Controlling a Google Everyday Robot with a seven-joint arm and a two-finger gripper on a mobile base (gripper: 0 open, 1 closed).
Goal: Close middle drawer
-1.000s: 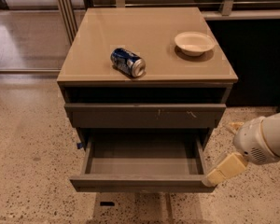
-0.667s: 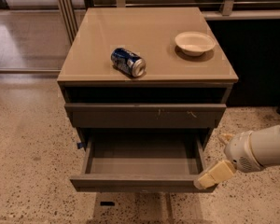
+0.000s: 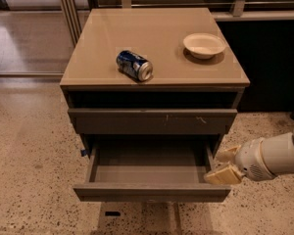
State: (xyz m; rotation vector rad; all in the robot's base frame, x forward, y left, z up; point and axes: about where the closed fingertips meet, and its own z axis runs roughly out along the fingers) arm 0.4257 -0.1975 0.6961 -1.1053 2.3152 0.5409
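The middle drawer (image 3: pixel 152 192) is pulled far out of the grey-brown cabinet, and its grey box interior (image 3: pixel 149 165) holds nothing. Above it sits a taller front with pale scratch marks (image 3: pixel 152 120), pushed in. My gripper (image 3: pixel 225 164), with cream fingertips on a white arm, comes in from the right. It is at the drawer's right front corner, just outside the side wall and slightly behind the front panel. Its fingers stand a little apart and hold nothing. I cannot tell whether they touch the drawer.
A blue soda can (image 3: pixel 134 65) lies on its side on the cabinet top (image 3: pixel 103 43). A pale shallow bowl (image 3: pixel 204 44) sits at the top's back right. Speckled floor surrounds the cabinet. A dark wall panel is to the right, rails to the back left.
My gripper has moved left and down toward the drawer's right front corner. The drawer stays pulled out as before.
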